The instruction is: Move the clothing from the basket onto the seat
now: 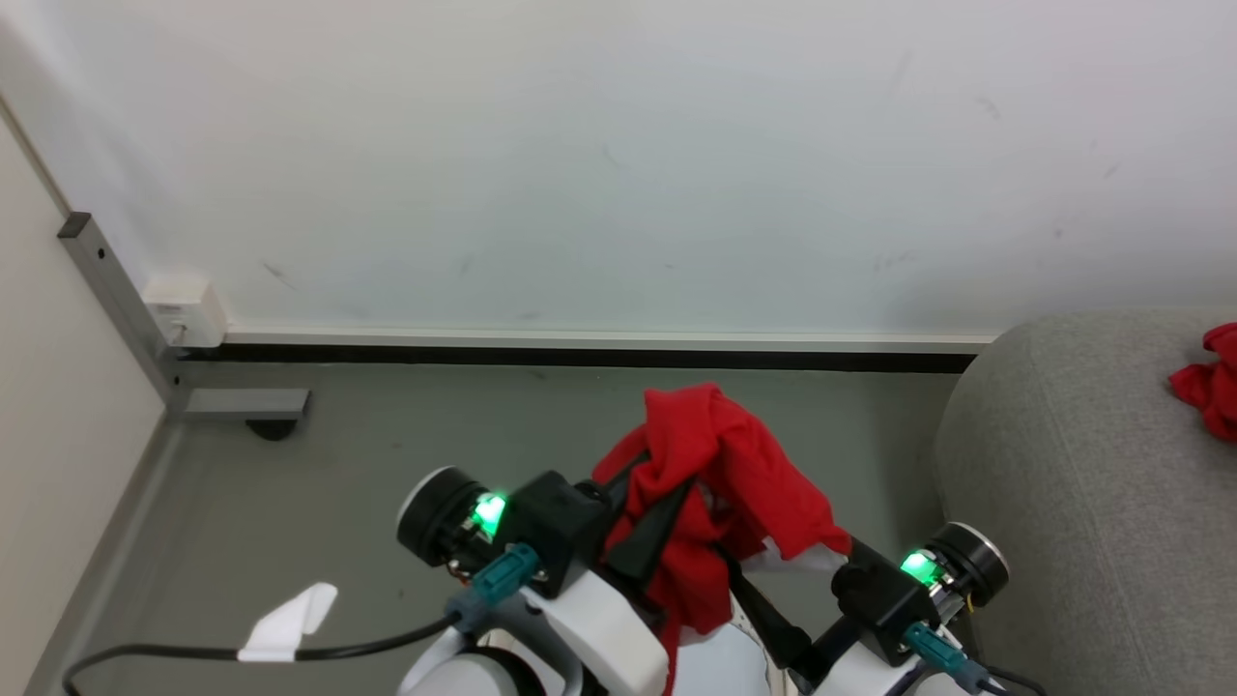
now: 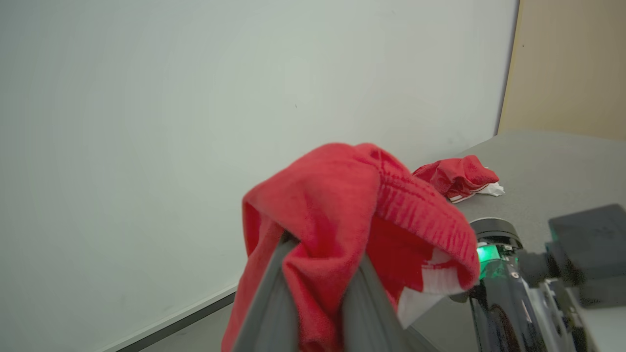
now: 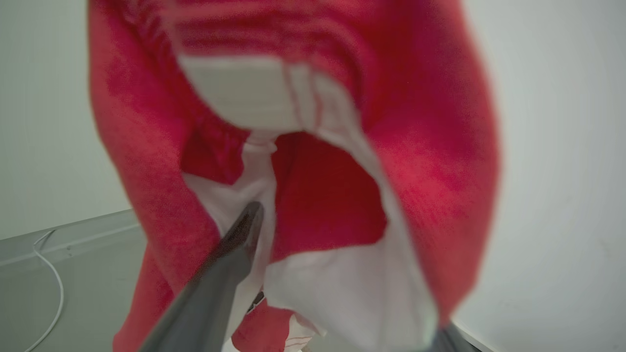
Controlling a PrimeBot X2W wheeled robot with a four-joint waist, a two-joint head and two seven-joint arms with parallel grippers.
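The clothing (image 1: 725,474), bright red with white trim, hangs in the air draped over both grippers, in front of the wall. My left gripper (image 1: 662,522) is shut on a fold of it; in the left wrist view red cloth (image 2: 342,210) is pinched between the two grey fingers (image 2: 274,293). My right gripper (image 1: 744,580) sits under the garment's white-lined opening (image 3: 430,146), with one finger (image 3: 230,254) inside and the other at the lower right corner, spread open. The grey seat (image 1: 1082,483) lies to the right. The basket is partly in view.
A second red garment (image 1: 1208,382) with white stripes lies on the sofa (image 2: 547,161). A white wall and dark skirting run behind. A grey metal frame (image 1: 126,309) stands at the left, and a black cable with white tape (image 1: 290,619) crosses the floor.
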